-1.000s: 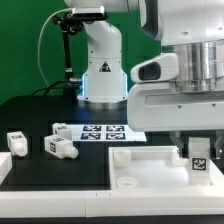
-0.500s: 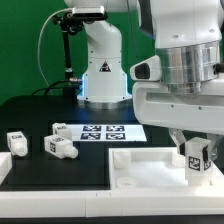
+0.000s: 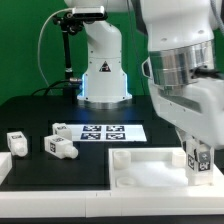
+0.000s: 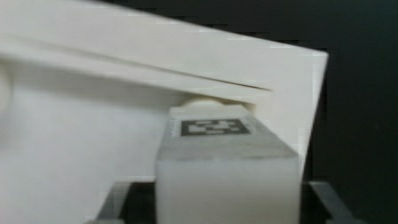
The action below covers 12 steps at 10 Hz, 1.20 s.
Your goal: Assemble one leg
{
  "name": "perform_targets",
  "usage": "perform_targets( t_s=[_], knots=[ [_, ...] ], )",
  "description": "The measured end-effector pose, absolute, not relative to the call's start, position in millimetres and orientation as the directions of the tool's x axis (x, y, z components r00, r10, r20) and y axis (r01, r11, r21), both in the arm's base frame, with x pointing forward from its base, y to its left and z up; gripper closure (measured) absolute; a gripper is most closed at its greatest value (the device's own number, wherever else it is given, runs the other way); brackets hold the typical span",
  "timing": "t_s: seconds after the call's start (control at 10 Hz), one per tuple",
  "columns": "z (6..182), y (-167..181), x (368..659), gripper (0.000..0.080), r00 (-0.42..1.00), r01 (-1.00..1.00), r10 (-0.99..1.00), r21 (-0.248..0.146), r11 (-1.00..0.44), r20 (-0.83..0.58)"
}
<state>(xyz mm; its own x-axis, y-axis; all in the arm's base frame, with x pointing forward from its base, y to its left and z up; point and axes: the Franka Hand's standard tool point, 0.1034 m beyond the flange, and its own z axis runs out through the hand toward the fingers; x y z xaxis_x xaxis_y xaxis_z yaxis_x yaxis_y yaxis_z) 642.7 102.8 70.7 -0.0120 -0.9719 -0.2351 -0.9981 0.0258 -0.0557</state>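
White tagged block leg (image 3: 198,160) standing upright, clamped in the pincer (image 4: 217,185), down in the white rimmed tray (image 3: 135,170) corner.

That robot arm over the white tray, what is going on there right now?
The robot's gripper holds one small tagged white leg upright in a corner of the large white tray, at the exterior view's right. In the wrist view the leg's end meets the tray's corner. Three more blocks lie loose on the black table, near the marker board.
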Motion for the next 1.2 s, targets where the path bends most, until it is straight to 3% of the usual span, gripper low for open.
perform_targets(
  t_s=[0.1, 0.4, 0.5, 0.6, 0.7, 1.0, 1.2],
  knots=[
    [71.0, 104.4, 642.6, 0.0512, -0.126, -0.989, -0.957, -0.039, 0.141, -0.261],
    [70.9, 107.2, 642.7, 0.0512, -0.206, -0.976, -0.943, -0.020, 0.219, -0.261],
    [70.3, 107.4, 642.4, 0.0429, -0.180, -0.981, -0.949, -0.026, 0.193, -0.261],
    [69.8, 107.7, 641.6, 0.0248, -0.136, -0.988, -0.957, -0.033, 0.149, -0.258],
    [69.4, 109.7, 638.6, 0.0180, -0.071, -0.996, -0.965, -0.027, 0.080, -0.251],
    [70.5, 112.3, 640.7, 0.0151, 0.450, -0.893, -0.869, -0.082, -0.443, -0.207],
    [68.9, 112.9, 640.0, 0.0151, 0.565, -0.825, -0.801, -0.094, -0.558, -0.199]
  ],
)
